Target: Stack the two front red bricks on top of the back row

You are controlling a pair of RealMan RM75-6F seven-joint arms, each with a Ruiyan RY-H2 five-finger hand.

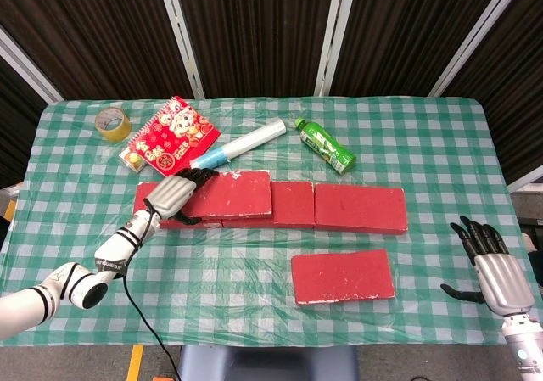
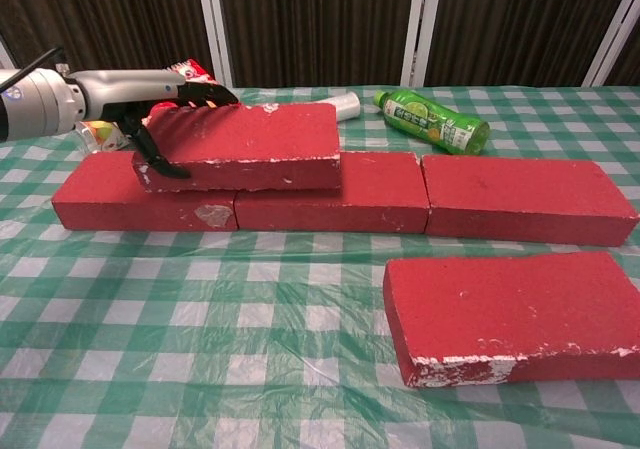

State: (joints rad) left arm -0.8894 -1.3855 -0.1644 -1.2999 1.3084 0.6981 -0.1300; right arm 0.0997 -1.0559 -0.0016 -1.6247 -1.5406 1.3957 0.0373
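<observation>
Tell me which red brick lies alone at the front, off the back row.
The lone front brick, nearest the right hand. The back row lies behind it, and the other brick, gripped by the left hand, is held just above that row.

The head view looks steeply down from high above the table (image 1: 424, 135), taking in its whole top. The chest view sits low and near, facing level across it. Both share the brick row (image 1: 356, 207) (image 2: 525, 199) mid-frame.

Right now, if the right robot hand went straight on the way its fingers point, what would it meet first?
The right robot hand points away from the robot, over bare tablecloth. Nothing shows in that line; the bricks and bottle lie off to its left. Depth is unclear.
</observation>
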